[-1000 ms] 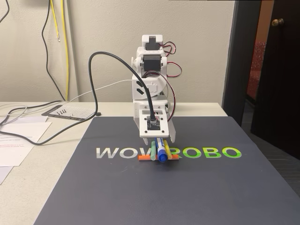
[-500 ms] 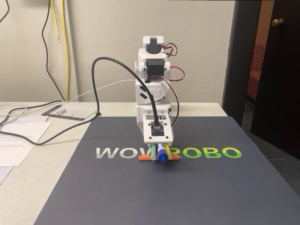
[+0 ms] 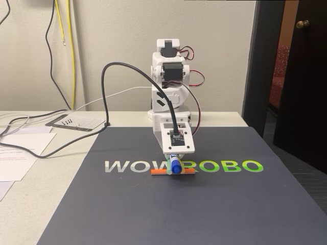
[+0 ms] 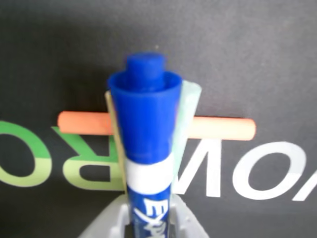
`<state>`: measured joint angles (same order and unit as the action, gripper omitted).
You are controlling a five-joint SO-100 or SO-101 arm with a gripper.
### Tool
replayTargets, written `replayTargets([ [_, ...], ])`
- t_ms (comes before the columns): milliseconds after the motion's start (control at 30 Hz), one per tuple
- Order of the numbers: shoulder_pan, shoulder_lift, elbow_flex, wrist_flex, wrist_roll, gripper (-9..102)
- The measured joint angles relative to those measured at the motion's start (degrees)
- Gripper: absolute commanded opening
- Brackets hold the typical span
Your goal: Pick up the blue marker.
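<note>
Wrist view, centre frame: blue marker (image 4: 145, 148) clamped between gripper (image 4: 147, 223) fingers at bottom edge, cap pointing up, crossing above orange stick (image 4: 218, 128) on dark mat (image 4: 257, 59)

the blue marker (image 4: 146, 144) looks like smooth plastic, its cap faintly glossy and its white barrel carrying a printed label. the orange stick (image 4: 218, 128) beneath it has a dull, chalky matt surface, and the pale green stick (image 4: 187, 106) looks similarly soft and matt. the pincer (image 4: 148, 218) is matt white plastic, as is the arm's body (image 3: 168, 97). the dark mat (image 3: 204, 204) is smooth and matt with printed lettering. the desk (image 3: 30, 204) looks like pale smooth laminate, with paper sheets (image 3: 20, 150) on it.
</note>
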<state>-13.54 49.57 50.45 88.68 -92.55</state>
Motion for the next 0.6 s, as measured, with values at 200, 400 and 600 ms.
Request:
replayTargets([
  [200,0.0,0.0,0.0,0.0,0.0,0],
  [400,0.0,0.0,0.0,0.1,0.4,0],
  [600,-0.6,0.3,-2.9,3.2,3.7,0],
])
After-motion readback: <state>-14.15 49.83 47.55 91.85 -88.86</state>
